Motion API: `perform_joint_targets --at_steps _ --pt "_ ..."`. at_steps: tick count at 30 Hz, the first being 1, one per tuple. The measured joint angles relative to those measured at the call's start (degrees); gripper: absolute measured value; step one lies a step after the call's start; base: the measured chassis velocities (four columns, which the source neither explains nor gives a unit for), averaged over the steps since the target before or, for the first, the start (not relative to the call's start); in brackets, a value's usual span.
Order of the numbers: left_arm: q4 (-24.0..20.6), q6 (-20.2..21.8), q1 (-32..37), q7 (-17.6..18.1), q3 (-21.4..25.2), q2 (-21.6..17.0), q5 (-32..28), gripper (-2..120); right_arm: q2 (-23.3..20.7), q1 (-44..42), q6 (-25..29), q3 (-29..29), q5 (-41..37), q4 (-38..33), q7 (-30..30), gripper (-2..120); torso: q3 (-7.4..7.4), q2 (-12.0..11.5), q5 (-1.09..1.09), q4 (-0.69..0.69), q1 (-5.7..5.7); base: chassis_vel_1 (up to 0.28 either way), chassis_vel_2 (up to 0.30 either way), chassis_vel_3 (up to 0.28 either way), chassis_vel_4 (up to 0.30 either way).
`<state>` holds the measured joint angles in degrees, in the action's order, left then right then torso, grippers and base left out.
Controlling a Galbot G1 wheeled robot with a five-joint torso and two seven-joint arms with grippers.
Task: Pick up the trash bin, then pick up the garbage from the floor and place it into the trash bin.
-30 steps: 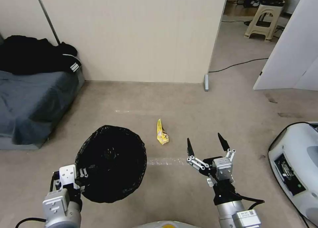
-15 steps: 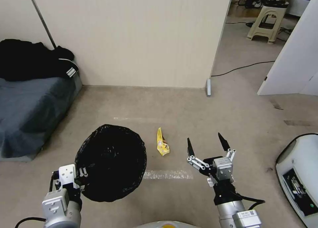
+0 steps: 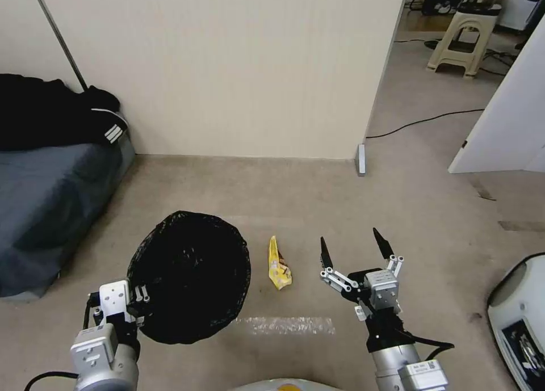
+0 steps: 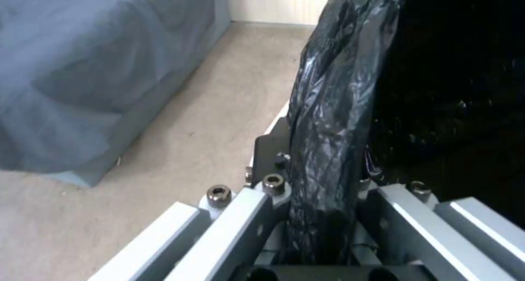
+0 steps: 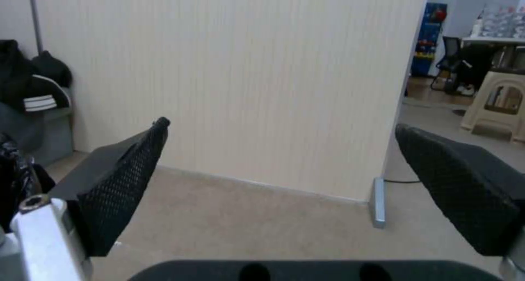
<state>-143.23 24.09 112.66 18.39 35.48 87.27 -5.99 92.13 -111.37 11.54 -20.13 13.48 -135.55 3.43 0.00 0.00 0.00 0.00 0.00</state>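
Note:
The trash bin [image 3: 190, 274], its mouth lined with a black plastic bag, hangs tilted above the floor at lower left. My left gripper [image 3: 139, 301] is shut on its rim; the left wrist view has the bag-covered rim [image 4: 328, 149] clamped between the fingers. A yellow snack wrapper, the garbage [image 3: 278, 263], lies on the carpet between the bin and my right gripper [image 3: 353, 249]. That gripper is open, empty, held above the floor just right of the wrapper. Its two black fingertips [image 5: 131, 178] stand wide apart in the right wrist view.
A grey mattress [image 3: 45, 204] with a black jacket [image 3: 57, 113] lies at the left. A beige partition wall [image 3: 227, 67] stands ahead, a metal foot [image 3: 360, 159] at its end. A white robot base [image 3: 519, 317] is at lower right, a stool [image 3: 462, 42] beyond the opening.
The whole head view has shifted, so the camera moved: the wrapper now lies nearer and lower, closer to my right gripper. Both arms keep the same pose.

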Motion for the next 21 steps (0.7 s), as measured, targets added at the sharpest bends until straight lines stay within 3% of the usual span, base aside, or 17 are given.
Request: perform_joint_targets --at_steps 11,21 --pt "0.0 -0.3 -0.1 0.0 -0.1 0.1 0.0 2 0.0 0.0 1.4 -0.2 -0.1 0.0 1.0 100 0.00 0.0 -0.01 0.00 0.00 -0.099 0.104 0.105 -0.110" --pt "0.0 0.2 -0.2 0.0 -0.4 0.1 -0.1 2 0.0 0.0 2.2 -0.3 0.1 0.2 2.0 100 0.00 0.0 0.00 0.00 -0.01 -0.006 0.007 0.003 -0.005"
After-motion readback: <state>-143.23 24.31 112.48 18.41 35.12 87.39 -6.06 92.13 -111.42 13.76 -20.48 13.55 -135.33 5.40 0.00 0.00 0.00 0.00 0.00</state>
